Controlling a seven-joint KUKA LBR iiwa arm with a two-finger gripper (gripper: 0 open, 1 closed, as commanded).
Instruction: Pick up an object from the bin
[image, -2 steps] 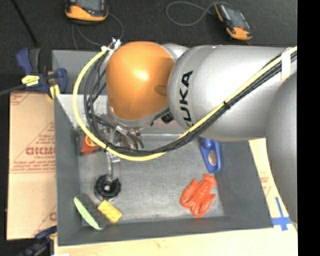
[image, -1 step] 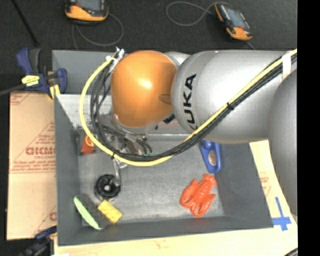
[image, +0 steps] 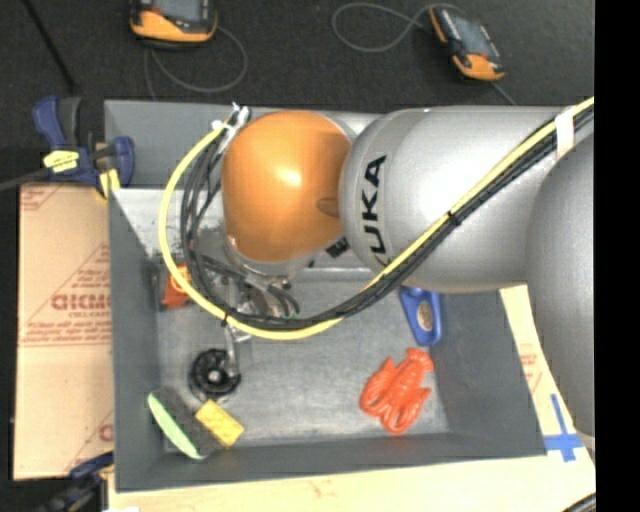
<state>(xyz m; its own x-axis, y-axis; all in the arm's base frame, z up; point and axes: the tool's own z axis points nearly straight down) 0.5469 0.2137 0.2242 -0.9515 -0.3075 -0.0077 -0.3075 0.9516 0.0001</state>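
My gripper (image: 238, 342) hangs below the orange cover in the left half of the bin, mostly hidden by it. Its lower end stands just above and to the right of a small black round object (image: 213, 372) on the bin floor. I cannot make out whether it touches that object. A flat green pad (image: 175, 424) with a yellow block (image: 219, 423) on it lies in the front left corner. A small orange object (image: 174, 291) sits by the left wall, partly behind the cables.
A red lobster-shaped toy (image: 398, 390) lies at the front right. A blue-handled object (image: 421, 315) pokes out from under the arm at the right. The arm and its cables cover the back of the bin.
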